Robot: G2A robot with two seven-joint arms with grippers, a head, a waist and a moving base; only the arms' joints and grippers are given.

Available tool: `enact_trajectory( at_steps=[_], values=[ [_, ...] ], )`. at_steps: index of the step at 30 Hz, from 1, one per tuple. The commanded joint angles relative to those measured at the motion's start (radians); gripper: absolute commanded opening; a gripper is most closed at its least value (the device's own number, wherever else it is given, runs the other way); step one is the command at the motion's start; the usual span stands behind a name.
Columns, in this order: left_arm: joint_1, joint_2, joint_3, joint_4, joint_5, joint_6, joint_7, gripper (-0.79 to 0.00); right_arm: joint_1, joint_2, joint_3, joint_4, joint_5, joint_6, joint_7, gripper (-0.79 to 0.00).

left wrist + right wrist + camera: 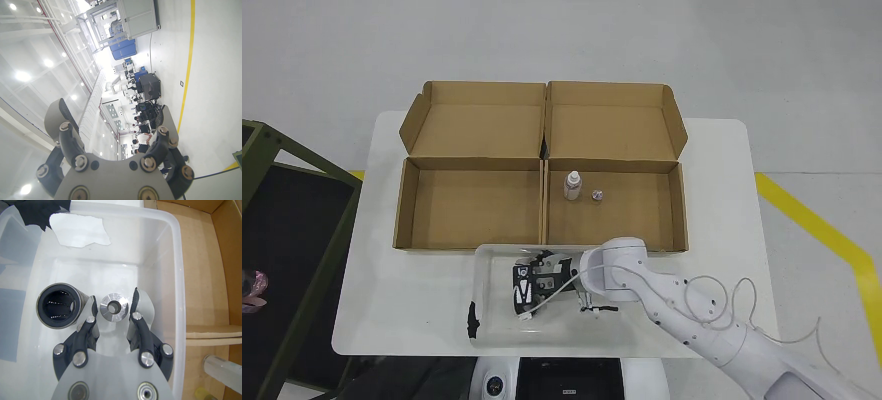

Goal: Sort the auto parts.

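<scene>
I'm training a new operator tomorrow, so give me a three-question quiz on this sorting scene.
1. True or false: the right pincer is shut on the metal ring in the clear bin.
2. Which cardboard box already holds two small parts? A: the robot's left box. B: its right box. C: both.
3. What does the left pincer hold?
Key: 1 false, it is open around the ring; 2 B; 3 nothing.

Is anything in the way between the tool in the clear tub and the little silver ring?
Nothing visible. The right tool is open around the silver ring, with a small gap on each side. The larger cylinder lies outside the tool, close beside it.
</scene>
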Motion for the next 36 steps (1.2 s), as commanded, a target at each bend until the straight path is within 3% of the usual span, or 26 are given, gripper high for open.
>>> enact_trajectory(
  at_steps=[1,8,10,13,36],
  values=[
    [0.000,0.000,0.000,0.000,0.000,0.000,0.000,0.000,0.005,-0.005,-0.006,0.013,-0.003,0.002,-0.001,-0.428],
    [0.000,0.000,0.000,0.000,0.000,0.000,0.000,0.000,0.009,-0.018,-0.014,0.040,-0.012,0.005,-0.011,-0.471],
    [0.000,0.000,0.000,0.000,0.000,0.000,0.000,0.000,0.008,-0.019,-0.012,0.043,-0.014,0.004,-0.013,-0.560],
    [0.000,0.000,0.000,0.000,0.000,0.000,0.000,0.000,0.003,-0.020,-0.007,0.039,-0.015,0.002,-0.011,-0.776],
    [0.000,0.000,0.000,0.000,0.000,0.000,0.000,0.000,-0.090,0.019,0.135,-0.202,0.025,-0.036,-0.021,-0.785]
  ],
)
